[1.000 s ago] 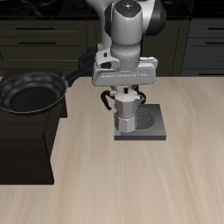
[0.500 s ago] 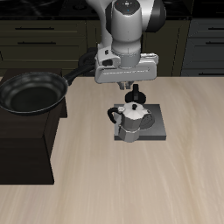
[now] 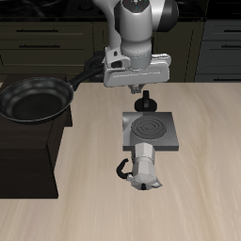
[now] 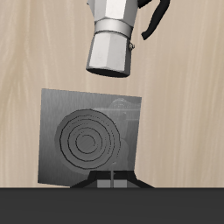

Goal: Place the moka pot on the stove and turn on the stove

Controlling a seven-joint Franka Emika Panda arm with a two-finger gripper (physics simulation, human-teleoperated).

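Observation:
The silver moka pot (image 3: 143, 168) lies tipped on its side on the wooden table, just off the stove's front edge, with its black handle (image 3: 122, 170) near the tabletop. The wrist view shows the moka pot (image 4: 112, 44) beyond the plate's edge as well. The grey stove (image 3: 166, 141) carries nothing on its dark ring burner (image 3: 150, 126). My gripper (image 3: 143, 100) hangs above the stove's back edge, fingers together and holding nothing. In the wrist view the gripper (image 4: 112, 181) barely shows, and the stove (image 4: 52, 149) fills the middle. I can make out the black knob just behind the stove.
A black frying pan (image 3: 36, 99) sits on a dark raised block (image 3: 28, 155) beside the stove, its handle pointing toward the arm. Dark drawer cabinets (image 3: 216, 47) run along the back.
The moka pot stood on the stove's front-left part between my fingers a second ago. The gripper has since risen without it, and the pot has toppled forward off the stove onto the table.

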